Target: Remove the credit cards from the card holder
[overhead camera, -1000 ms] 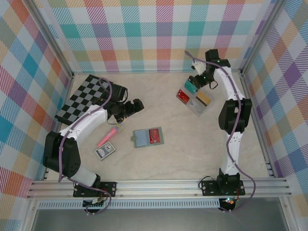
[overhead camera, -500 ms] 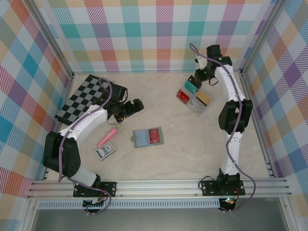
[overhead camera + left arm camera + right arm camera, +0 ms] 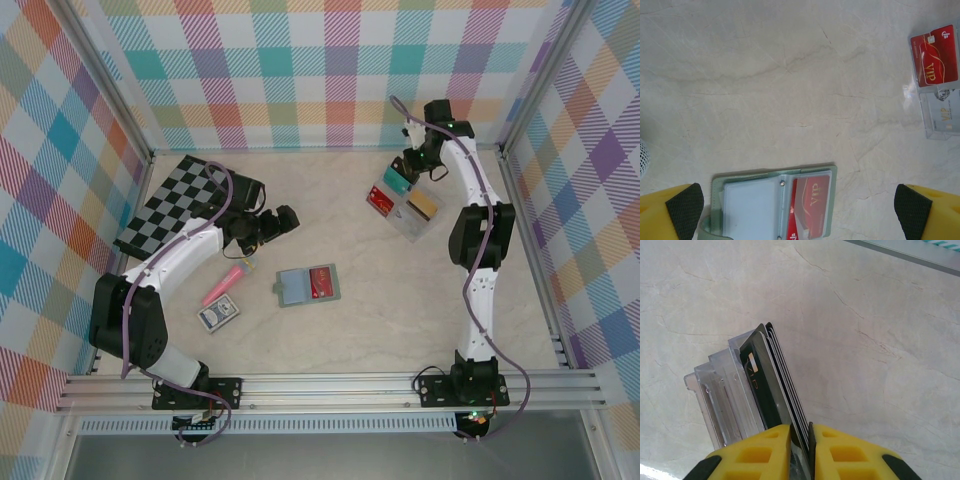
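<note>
Right pincer (image 3: 801, 432) is squeezed down to a sliver, its yellow fingers (image 3: 765, 450) pinching a dark card (image 3: 757, 377) with gold lettering. The card stands on edge at the end of the clear tray (image 3: 715, 390), with more thin card edges packed just behind it. From above, that pincer sits at the tray's far end. Against a second ago, the right arm's elbow has slid a touch toward the middle of the desk (image 3: 400, 310), while the wrist has barely budged. Everything else holds: left pincer (image 3: 285, 220) is in the same spot, jaws flung wide with nothing in them, near the checkered board (image 3: 170, 205).

And the card holder (image 3: 308, 285)? It's lying open and flat mid-desk, well apart from the tray, unmoved. The left wrist view catches it low in the picture between the spread tips. It's grey-green, with a pale clear sleeve on its left half and a red VIP card (image 3: 812, 202) tucked in the right half. Over in the tray, a red card (image 3: 380, 200), a teal card (image 3: 396, 180) and a gold card (image 3: 423, 205) lie face up.
</note>
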Controlling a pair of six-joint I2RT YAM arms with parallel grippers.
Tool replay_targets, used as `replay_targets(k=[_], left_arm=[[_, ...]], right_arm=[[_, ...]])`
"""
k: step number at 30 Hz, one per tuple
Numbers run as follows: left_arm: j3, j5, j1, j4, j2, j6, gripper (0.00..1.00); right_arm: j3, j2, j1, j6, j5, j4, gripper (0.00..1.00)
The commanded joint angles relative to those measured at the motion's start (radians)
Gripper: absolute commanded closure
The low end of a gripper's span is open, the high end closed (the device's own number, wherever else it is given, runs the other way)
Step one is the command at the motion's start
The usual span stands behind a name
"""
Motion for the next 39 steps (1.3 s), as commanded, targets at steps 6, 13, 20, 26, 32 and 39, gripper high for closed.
replay_targets(k=[6,13,20,26,32,39], left_arm=[[-0.005,0.014,0.017,-0.016,0.011,0.010,0.00],[-0.008,0.013,0.017,-0.016,0.009,0.010,0.00],[-0.010,0.012,0.017,-0.015,0.009,0.009,0.00],[-0.013,0.012,0.017,-0.012,0.008,0.009,0.00],[-0.018,0.010,0.017,-0.014,0.008,0.009,0.00],[-0.021,0.008,0.017,-0.016,0.003,0.010,0.00]], right_arm=[[-0.008,0.016,-0.006,-0.017,-0.074,-0.062,0.90],[-0.042,-0.010,-0.005,-0.046,-0.071,-0.048,0.93],[-0.043,-0.061,0.005,-0.075,0.002,-0.025,0.98],[-0.051,-0.084,0.030,-0.111,0.096,-0.006,1.00],[-0.070,-0.099,0.048,-0.118,0.112,0.009,1.00],[-0.109,-0.073,0.049,-0.102,0.111,0.020,0.99]])
